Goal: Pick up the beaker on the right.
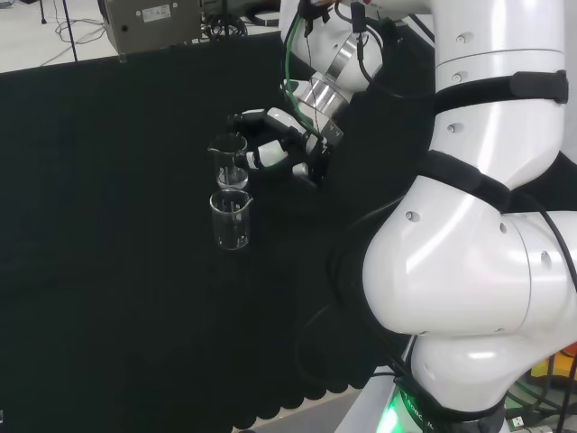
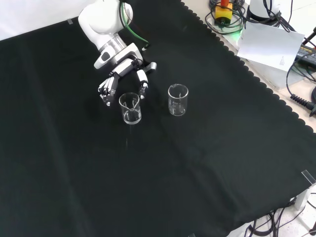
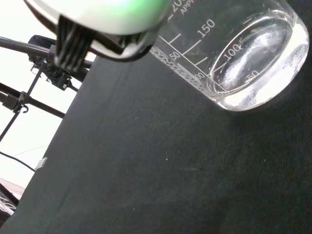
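Two clear glass beakers stand upright on the black cloth. In the front view one beaker (image 2: 130, 107) is at the left and the other beaker (image 2: 178, 99) at the right. The hand (image 2: 123, 69) reaches down to the left one, its fingers (image 2: 105, 92) spread and nearly straight on either side of the rim, open and not closed round the glass. In the head view that beaker (image 1: 230, 161) is the farther one, right beside the hand (image 1: 270, 149); the nearer beaker (image 1: 231, 219) stands apart from it. The wrist view has a graduated beaker (image 3: 243, 58) close by, with some clear liquid in its bottom.
The arm's white links (image 1: 487, 225) take up the head view's right. A grey device (image 1: 153, 23) sits beyond the cloth's far edge. In the front view a white sheet (image 2: 269, 44) and cables (image 2: 301, 79) lie past the scalloped cloth edge at the upper right.
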You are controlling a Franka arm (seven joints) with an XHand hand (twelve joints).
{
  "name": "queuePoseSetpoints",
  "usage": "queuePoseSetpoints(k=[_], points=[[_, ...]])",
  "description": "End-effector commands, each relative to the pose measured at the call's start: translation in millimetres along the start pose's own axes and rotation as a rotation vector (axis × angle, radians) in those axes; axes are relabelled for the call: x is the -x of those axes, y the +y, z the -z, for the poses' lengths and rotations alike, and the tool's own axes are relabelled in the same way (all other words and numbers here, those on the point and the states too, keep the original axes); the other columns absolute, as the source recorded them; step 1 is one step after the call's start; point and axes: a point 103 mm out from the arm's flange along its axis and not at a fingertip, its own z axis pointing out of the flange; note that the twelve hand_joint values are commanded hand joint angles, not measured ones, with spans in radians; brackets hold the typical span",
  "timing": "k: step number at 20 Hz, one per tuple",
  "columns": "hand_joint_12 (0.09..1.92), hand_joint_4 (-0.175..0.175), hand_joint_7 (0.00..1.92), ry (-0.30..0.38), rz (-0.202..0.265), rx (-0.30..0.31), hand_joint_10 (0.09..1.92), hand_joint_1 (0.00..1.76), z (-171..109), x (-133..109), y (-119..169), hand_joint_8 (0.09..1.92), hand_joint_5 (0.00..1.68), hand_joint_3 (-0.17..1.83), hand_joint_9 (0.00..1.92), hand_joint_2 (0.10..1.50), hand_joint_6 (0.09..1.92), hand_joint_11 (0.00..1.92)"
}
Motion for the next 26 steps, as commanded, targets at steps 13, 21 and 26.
queuePoseSetpoints(k=[13, 21, 26], points=[[1.37, -0.034, 0.35, 0.018, 0.049, -0.035, 0.60, 1.04, -5.4, 8.4, 2.6, 0.70, 0.53, 0.72, 0.46, 0.48, 0.13, 0.02], [1.37, -0.035, 0.35, 0.061, 0.058, -0.020, 0.60, 1.02, -7.5, 2.7, 2.7, 0.70, 0.52, 0.72, 0.47, 0.48, 0.13, 0.02], [1.38, -0.038, 0.37, 0.076, 0.055, -0.024, 0.61, 1.02, -7.4, 3.3, 2.9, 0.71, 0.54, 0.72, 0.50, 0.48, 0.15, 0.04]])
